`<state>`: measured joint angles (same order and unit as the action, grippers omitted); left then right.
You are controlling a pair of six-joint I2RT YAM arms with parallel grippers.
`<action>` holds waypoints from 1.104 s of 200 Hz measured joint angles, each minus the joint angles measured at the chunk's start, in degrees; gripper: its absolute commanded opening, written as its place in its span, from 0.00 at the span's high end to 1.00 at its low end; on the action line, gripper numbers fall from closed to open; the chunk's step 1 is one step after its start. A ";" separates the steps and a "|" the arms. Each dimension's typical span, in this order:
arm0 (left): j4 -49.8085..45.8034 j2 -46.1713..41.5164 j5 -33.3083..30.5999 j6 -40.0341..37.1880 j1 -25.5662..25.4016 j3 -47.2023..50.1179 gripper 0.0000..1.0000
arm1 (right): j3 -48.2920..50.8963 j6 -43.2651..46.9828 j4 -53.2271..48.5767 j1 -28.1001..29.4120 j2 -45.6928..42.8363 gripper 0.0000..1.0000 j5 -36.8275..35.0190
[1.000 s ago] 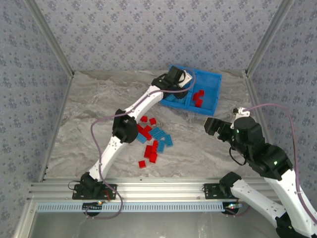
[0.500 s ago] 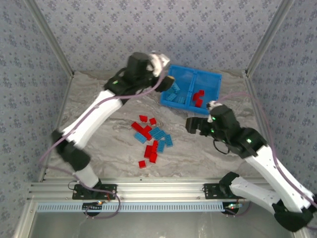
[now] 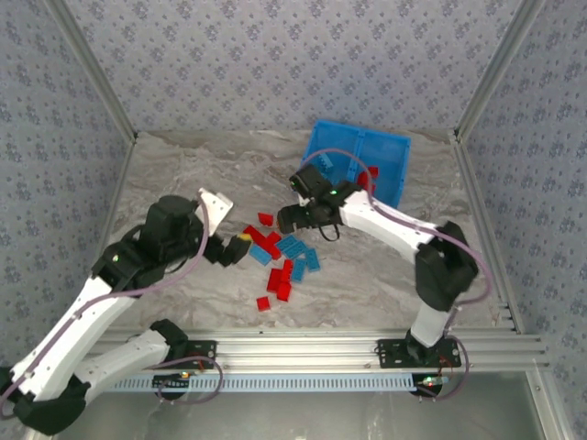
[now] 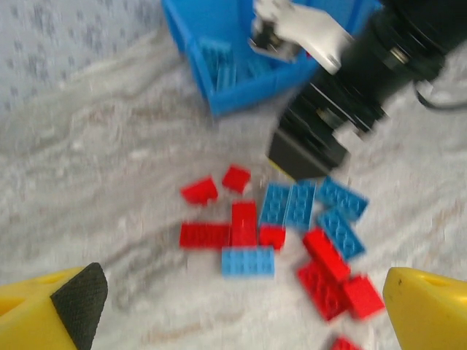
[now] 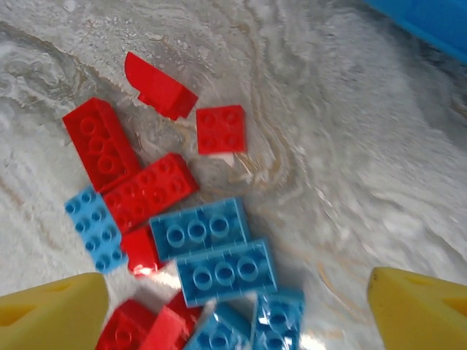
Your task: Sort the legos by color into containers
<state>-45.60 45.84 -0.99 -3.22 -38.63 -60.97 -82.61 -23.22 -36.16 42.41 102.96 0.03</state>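
2 grippers sit at 1 loose pile of legos (image 3: 281,258) in the middle of the marbled table (image 3: 183,174). left gripper (image 3: 235,247) is at the pile's left edge, released, its yellow fingers (image 4: 44,315) wide apart at the bottom corners of the left wrist view with nothing between them. right gripper (image 3: 292,218) is at the pile's far edge, between pile and bin (image 3: 404,156), also released. in the right wrist view its fingers (image 5: 51,313) stand wide at the bottom corners, with bricks on the table below them and none gripped; height above the bricks cannot be told. pile mixes red legos (image 5: 139,191) and light blue legos (image 5: 211,232), flat, some studs up, others upside down, many touching or overlapping. 2 red pieces lie a little apart on its far side. right arm (image 3: 394,227) stretches across in front of the bin and hides part of its near wall. bin stands at the far right of the table, near the pile but not touching it. red bricks (image 3: 371,174) show in its right compartment. light blue bricks (image 4: 222,65) show, blurred, in the compartment at its near-left corner.
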 measured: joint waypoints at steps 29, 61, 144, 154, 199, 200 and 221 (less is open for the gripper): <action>-4.79 -6.23 -1.90 1.14 0.02 4.48 0.01 | -6.73 0.83 0.39 0.13 10.32 0.21 -0.70; -5.64 -9.07 -2.80 1.42 0.02 7.65 0.01 | -12.98 2.12 -0.11 0.17 17.94 0.25 -1.29; -5.09 -7.61 -3.39 1.38 0.02 8.44 0.01 | -18.73 2.69 -0.33 0.26 26.14 0.57 -1.46; -4.90 -7.58 -3.39 1.38 0.02 8.66 0.01 | -18.95 2.89 -0.28 0.26 26.14 0.65 -1.57; -2.78 -7.06 -3.96 2.64 0.02 9.18 0.01 | -14.14 2.05 -0.15 0.39 21.27 0.67 -3.78; -2.67 -7.02 -4.02 2.78 0.02 9.18 0.01 | -13.70 2.05 -0.20 0.37 20.65 0.67 -4.04; 0.13 -5.33 -5.14 6.73 0.15 9.18 0.01 | -7.32 1.99 0.02 0.15 10.62 0.67 -6.93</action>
<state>-45.47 40.51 -6.13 3.51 -38.48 -51.79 -89.93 -21.23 -36.14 42.57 113.58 -6.90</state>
